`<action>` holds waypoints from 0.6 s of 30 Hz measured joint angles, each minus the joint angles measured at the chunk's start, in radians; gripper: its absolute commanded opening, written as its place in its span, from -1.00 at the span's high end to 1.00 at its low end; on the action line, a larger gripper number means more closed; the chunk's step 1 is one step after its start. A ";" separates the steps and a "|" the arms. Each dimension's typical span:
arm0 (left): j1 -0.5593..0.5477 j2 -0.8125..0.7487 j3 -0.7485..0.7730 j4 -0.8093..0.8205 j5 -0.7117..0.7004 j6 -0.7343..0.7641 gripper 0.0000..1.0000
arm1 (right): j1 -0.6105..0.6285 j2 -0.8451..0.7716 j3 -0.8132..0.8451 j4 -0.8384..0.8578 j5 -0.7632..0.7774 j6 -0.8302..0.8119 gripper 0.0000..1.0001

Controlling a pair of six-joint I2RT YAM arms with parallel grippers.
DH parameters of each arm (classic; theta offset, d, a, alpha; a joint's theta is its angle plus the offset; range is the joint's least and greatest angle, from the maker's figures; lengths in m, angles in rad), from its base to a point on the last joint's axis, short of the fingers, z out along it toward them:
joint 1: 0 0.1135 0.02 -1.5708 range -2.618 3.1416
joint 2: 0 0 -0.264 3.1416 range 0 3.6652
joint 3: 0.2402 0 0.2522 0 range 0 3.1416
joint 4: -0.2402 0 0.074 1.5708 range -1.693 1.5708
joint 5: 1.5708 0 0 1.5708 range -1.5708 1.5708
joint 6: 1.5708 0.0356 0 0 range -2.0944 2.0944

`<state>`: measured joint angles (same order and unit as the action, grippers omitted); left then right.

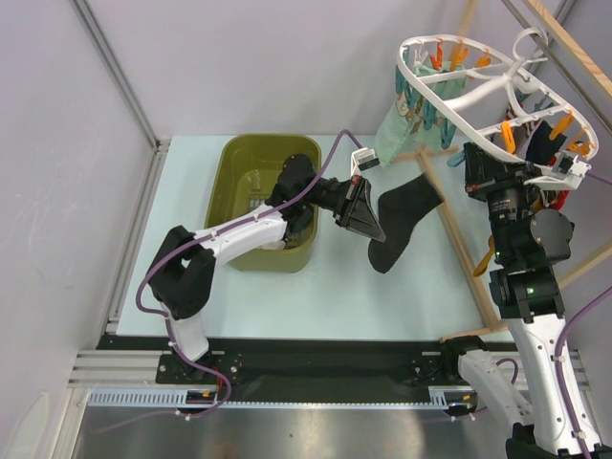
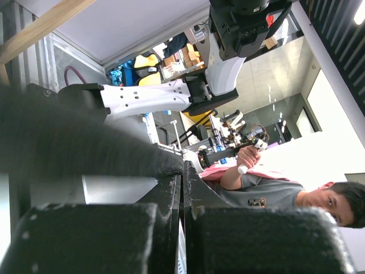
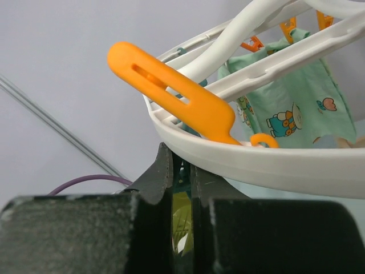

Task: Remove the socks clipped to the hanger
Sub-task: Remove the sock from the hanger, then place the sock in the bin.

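Tub, rack and an onlooker

An olive-green plastic tub (image 1: 222, 191) sits on the pale table (image 1: 287, 306), left of a light wooden rack (image 1: 456, 239). In the left wrist view, a person (image 2: 319, 200) in a grey shirt grips a white handle

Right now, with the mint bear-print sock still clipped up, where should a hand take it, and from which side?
Pinch the mint sock at its lower hem, coming from the left, its open side. It hangs flat below the hanger rim, so that edge looks free of the ring and spokes.
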<state>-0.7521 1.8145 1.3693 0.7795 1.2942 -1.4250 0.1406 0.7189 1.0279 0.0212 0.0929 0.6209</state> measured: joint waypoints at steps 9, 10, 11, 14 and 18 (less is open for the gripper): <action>0.000 0.000 0.000 -0.017 0.000 0.011 1.00 | -0.001 0.000 0.000 -0.003 0.001 0.000 1.00; 0.000 0.000 0.000 -0.029 0.000 0.021 1.00 | -0.001 0.000 0.002 -0.006 0.003 0.000 0.99; 0.002 0.000 0.003 -0.062 -0.003 0.042 1.00 | -0.001 0.001 0.006 -0.016 0.005 0.000 0.96; 0.019 -0.001 0.034 -0.256 -0.024 0.201 1.00 | -0.001 0.018 0.043 -0.069 0.004 -0.003 0.44; 0.082 -0.002 0.220 -0.752 -0.146 0.525 1.00 | -0.002 0.045 0.094 -0.145 -0.005 -0.026 0.05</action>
<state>-0.6697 1.8126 1.5898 0.0273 1.1484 -0.9005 0.1387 0.7639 1.1221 -0.1238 0.0875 0.5953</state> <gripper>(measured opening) 0.009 0.407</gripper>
